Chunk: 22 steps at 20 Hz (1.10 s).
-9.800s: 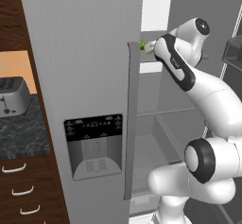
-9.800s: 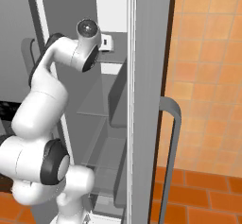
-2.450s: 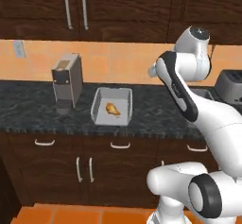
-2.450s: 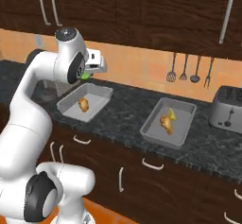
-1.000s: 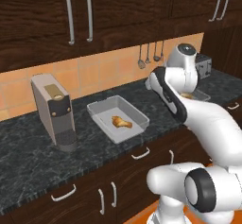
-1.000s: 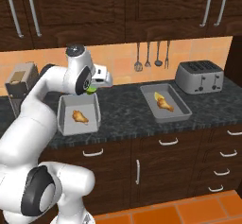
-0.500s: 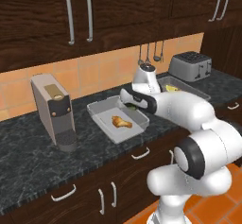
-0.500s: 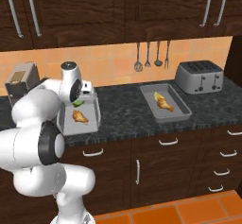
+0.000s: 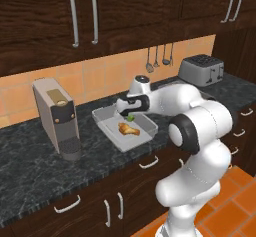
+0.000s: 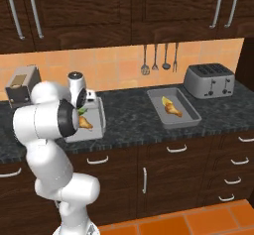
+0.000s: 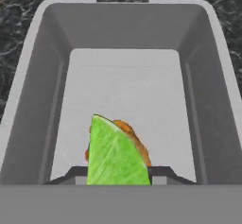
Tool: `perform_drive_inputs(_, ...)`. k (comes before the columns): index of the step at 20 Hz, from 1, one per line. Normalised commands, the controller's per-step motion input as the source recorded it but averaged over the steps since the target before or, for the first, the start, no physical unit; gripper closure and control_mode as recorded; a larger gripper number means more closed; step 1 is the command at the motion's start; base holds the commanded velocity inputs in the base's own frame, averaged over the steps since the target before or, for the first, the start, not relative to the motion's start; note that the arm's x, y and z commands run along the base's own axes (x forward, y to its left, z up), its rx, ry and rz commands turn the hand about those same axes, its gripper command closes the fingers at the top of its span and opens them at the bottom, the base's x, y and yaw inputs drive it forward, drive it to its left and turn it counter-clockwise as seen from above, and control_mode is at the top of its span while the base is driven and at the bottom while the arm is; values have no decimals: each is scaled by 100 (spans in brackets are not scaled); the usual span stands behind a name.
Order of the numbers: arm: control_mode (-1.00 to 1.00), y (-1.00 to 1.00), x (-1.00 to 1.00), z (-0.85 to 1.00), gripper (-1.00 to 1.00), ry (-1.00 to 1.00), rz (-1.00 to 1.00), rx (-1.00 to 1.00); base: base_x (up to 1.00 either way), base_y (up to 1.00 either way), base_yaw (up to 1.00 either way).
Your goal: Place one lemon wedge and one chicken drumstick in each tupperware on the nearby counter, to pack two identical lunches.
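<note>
A: Quick status. The black grey-veined marble counter (image 10: pixel 129 112) carries two shallow grey rectangular tupperware containers. The right grey tupperware (image 10: pixel 190 116) near the silver toaster (image 10: pixel 210 81) already holds a golden-brown chicken drumstick (image 10: pixel 173 109) and a small yellow lemon wedge (image 10: pixel 164 100). That lunch looks packed.

B: And the left grey tupperware (image 9: pixel 107 116)?

A: It has its own golden-brown drumstick (image 9: pixel 128 128) lying inside. The white arm's two-finger gripper (image 9: pixel 129 114) is right over it, clamped on the small green citrus wedge (image 11: pixel 116 153).

B: Wedge down yet?

A: In the hand view the green wedge sits between the fingertips, directly above the drumstick, with the tray floor (image 11: pixel 124 100) beyond. From the base views I can't say whether it touches the drumstick or hangs just above; the arm blocks part of the tray on the right side.

B: So what's left?

A: My read: three of four items are placed, and the last one is held over the correct container. Only letting go of the wedge and pulling the arm clear is left. The beige coffee machine (image 9: pixel 57 117) beside the tray isn't involved.
</note>
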Motion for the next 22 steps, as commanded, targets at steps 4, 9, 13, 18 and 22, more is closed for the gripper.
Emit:
perform_drive_inputs(4, -100, 0, 62, -39, 100, -3, 2, -2, 0, 0, 0)
perform_drive_inputs(9, -100, 0, 45, -27, 100, -3, 3, -5, 0, 0, 0)
perform_drive_inputs(13, -100, 0, 35, -20, -100, -5, 3, -8, 0, 0, 0)
perform_drive_inputs(18, -100, 5, 12, -7, -100, -6, 1, -9, 0, 0, 0)
perform_drive_inputs(22, -100, 19, 0, 8, -100, -5, 0, -6, 0, 0, 0)
